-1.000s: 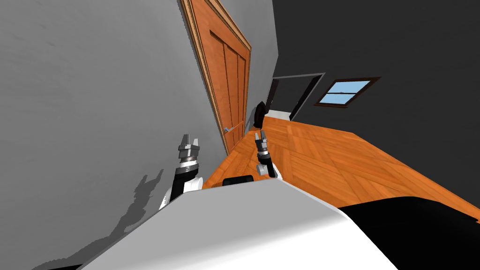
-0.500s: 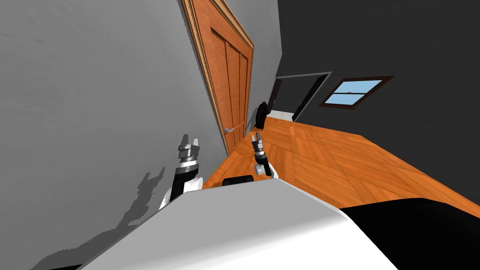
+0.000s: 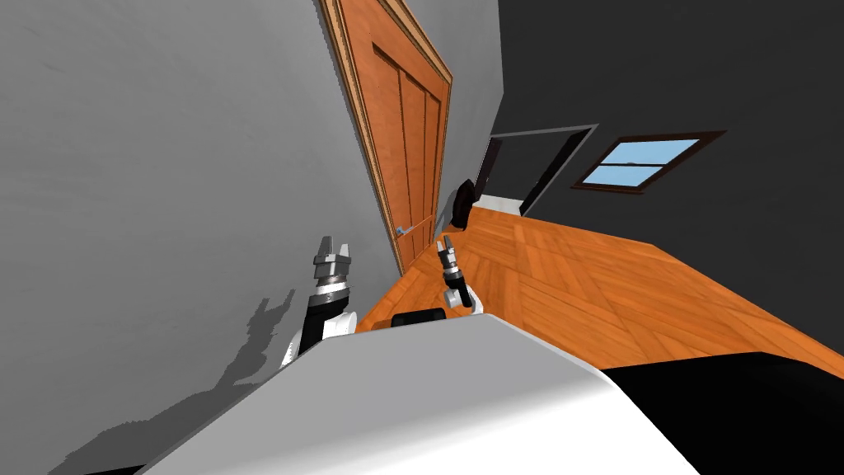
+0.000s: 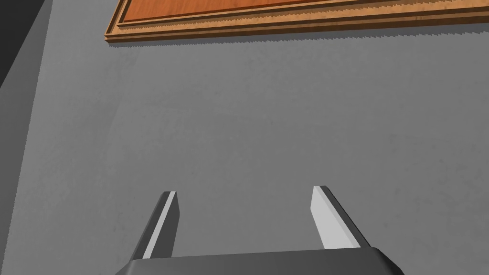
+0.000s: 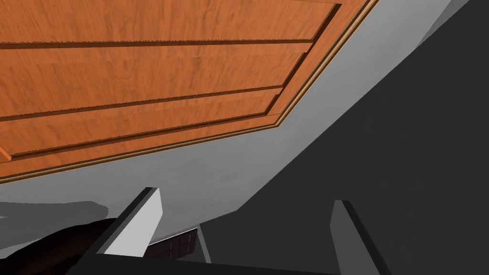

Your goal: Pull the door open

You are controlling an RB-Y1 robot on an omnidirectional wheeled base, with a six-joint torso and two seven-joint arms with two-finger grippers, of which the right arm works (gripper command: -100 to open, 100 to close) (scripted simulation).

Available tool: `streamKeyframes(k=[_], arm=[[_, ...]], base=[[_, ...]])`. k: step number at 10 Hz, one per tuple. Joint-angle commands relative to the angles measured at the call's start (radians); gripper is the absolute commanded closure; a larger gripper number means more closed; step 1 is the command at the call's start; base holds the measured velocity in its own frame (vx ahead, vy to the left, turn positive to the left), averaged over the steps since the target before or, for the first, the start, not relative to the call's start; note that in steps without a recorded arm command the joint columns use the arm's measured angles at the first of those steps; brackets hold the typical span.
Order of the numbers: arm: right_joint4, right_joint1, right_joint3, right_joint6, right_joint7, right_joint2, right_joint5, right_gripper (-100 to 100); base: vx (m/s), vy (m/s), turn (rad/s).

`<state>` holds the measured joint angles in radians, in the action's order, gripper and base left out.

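Door (image 3: 408,157): one, closed | left hand (image 3: 334,245), right hand (image 3: 446,242): two, spread

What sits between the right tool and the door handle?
Nothing. In the head view, the stretch from the open right tool to the handle shows just the lower door and bare wood floor.
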<state>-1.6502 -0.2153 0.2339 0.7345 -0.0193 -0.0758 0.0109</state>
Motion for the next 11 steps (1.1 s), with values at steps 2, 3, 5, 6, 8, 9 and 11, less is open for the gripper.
streamKeyframes(k=[2, 3, 5, 6, 8, 9, 11], arm=[[0.077, 0.038, 0.028, 0.010, -0.008, -0.003, 0.012, -100], [0.117, 0.057, 0.040, 0.017, -0.013, -0.005, 0.017, -100], [0.172, 0.076, 0.052, 0.023, -0.017, -0.007, 0.023, -100], [0.208, 0.095, 0.064, 0.029, -0.022, -0.009, 0.029, -100], [0.251, 0.114, 0.076, 0.036, -0.027, -0.010, 0.035, -100], [0.256, 0.114, 0.076, 0.036, -0.027, -0.010, 0.035, -100], [0.326, 0.151, 0.101, 0.048, -0.036, -0.013, 0.047, -100]], base=[[0.059, -0.043, 0.086], [0.091, -0.061, 0.119], [0.081, -0.040, 0.074], [0.045, -0.032, 0.051], [0.033, -0.024, 0.058], [0.034, -0.027, 0.041], [0.055, -0.051, 0.089]])
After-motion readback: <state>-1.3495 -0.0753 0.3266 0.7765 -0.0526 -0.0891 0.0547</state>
